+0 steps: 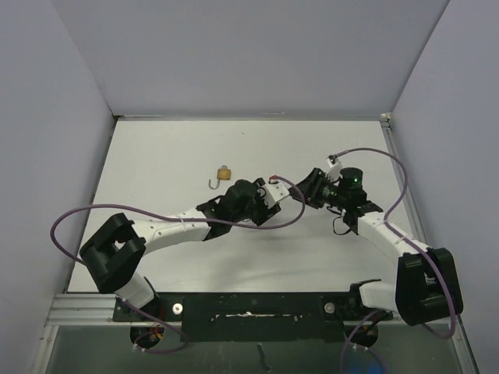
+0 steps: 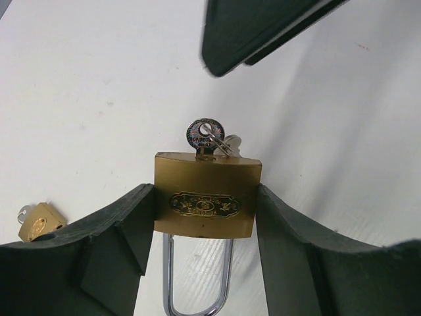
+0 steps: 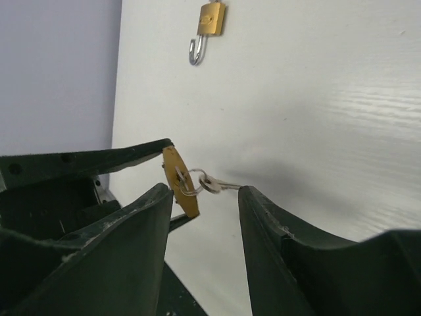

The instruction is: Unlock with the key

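My left gripper [image 2: 205,217] is shut on a brass padlock [image 2: 207,197], gripping its body by both sides above the table. Both legs of the steel shackle [image 2: 197,283] reach the body. A key [image 2: 205,135] sits in the keyhole on the padlock's far end, with a second key on the same ring. In the right wrist view the padlock [image 3: 181,181] shows edge-on and the spare key [image 3: 220,185] hangs between my right gripper's fingers. My right gripper [image 3: 204,194] is open and holds nothing, close to the right of the left gripper [image 1: 269,195] in the top view.
A second small brass padlock [image 1: 223,174] with its shackle swung open lies on the white table behind the left gripper; it also shows in the left wrist view [image 2: 39,222] and the right wrist view [image 3: 212,20]. Grey walls enclose the table.
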